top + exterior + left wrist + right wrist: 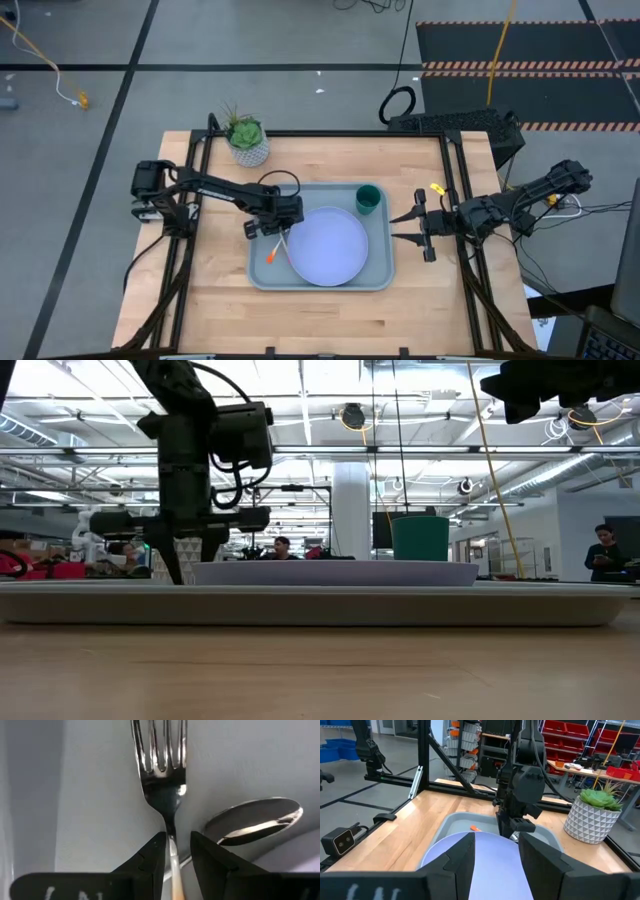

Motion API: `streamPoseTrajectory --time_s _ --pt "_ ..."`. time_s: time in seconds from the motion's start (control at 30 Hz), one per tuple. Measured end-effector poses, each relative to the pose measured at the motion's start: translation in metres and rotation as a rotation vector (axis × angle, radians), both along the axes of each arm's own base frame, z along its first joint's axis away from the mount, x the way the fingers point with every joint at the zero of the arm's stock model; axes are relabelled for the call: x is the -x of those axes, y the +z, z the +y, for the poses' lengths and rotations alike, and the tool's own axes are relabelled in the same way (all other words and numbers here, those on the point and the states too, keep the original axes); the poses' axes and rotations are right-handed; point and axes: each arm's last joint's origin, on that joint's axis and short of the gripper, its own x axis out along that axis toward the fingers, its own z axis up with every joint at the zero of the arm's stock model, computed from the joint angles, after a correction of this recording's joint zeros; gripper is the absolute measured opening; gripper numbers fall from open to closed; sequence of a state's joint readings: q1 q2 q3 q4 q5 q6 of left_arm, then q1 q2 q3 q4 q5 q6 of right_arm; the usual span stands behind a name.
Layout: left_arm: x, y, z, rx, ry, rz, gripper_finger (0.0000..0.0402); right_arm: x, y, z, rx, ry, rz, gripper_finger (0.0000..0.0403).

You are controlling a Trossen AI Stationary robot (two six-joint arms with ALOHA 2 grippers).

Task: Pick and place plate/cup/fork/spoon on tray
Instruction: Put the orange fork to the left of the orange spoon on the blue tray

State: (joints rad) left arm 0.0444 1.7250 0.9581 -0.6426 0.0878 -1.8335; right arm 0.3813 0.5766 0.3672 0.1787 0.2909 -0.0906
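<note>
We see the L gripper (268, 231) down over the tray's (262, 275) left part, fingers nearly closed around the fork (163, 775) at its neck, just beside the spoon (255, 820), which lies next to it by the plate (327, 245) edge. Plate sits mid-tray, cup (368, 198) upright in the tray's far right corner. R gripper (412, 227) waits off the tray's right side, fingers apart, holding nothing. Potted plant (246, 139) near far left table corner.
</note>
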Motion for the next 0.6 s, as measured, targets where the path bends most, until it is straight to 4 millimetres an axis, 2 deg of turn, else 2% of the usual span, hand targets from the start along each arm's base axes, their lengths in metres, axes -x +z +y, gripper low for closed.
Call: streamPoseTrajectory --time_s 0.23,0.43,0.6 --pt "0.0001 -0.0002 0.0002 0.000 -0.002 0.001 0.0086 0.0000 0.0000 0.0000 0.001 0.000 0.000 0.0144" --pt "0.0010 -0.0006 -0.0001 0.009 -0.007 0.008 0.0014 0.0000 0.0000 0.0000 0.002 0.000 0.000 0.0144" --pt "0.0010 -0.0007 0.0000 0.011 0.001 0.010 0.0022 0.0000 0.0000 0.0000 0.002 0.000 0.000 0.0144"
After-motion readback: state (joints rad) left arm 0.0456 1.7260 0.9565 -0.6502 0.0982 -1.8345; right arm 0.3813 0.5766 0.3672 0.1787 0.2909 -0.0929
